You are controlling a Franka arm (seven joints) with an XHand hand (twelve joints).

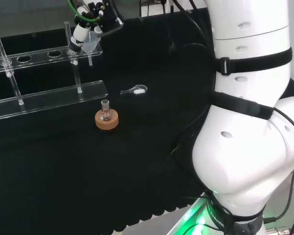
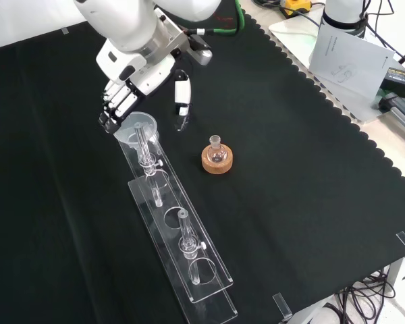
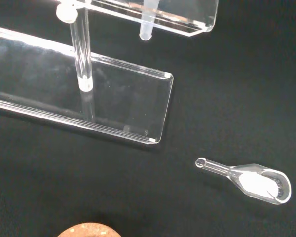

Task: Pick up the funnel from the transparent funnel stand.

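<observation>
On the black-clothed desk (image 2: 310,175), the robot hand (image 2: 125,94) sits open beside the funnel (image 2: 138,128) in the funnel stand (image 2: 189,266); light, slippery, best taken at the rim.

The hand (image 2: 125,94) sits at the funnel (image 2: 136,128) – seated in the stand (image 2: 182,250) – fingers beside its rim

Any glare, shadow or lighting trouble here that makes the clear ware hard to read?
Head view: the funnel stand shows mainly as bright edge lines on the black cloth; green glow at the arm's base. Front view: even light, the funnel reads pale beside the hand, the flask stands out on its cork ring. Wrist view: soft reflections on the stand's base; the scoop is sharp.
</observation>
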